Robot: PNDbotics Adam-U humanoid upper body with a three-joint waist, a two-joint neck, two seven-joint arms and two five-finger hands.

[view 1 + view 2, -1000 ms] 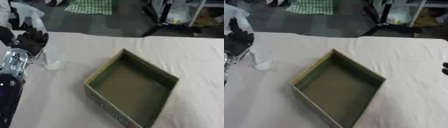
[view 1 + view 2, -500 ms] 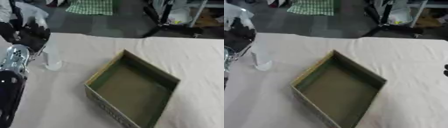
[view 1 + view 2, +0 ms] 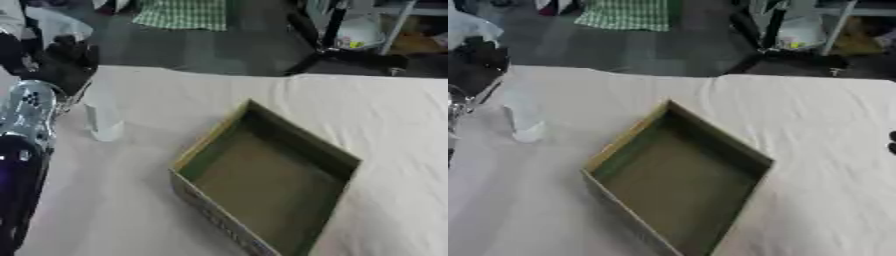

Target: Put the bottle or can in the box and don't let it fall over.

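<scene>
Left robot hand (image 3: 61, 62), fingers apparently closed around the top of a clear bottle (image 3: 103, 117) standing upright on the bench (image 3: 385, 115). Open box (image 3: 267, 180) lies well to the hand's right. Right robot hand (image 3: 892, 142): barely visible; finger state indeterminate.

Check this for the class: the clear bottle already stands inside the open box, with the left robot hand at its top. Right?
Not quite. In the left eye view the clear bottle stands on the table, left of the open box, which is empty. The left robot hand is at its top.
</scene>
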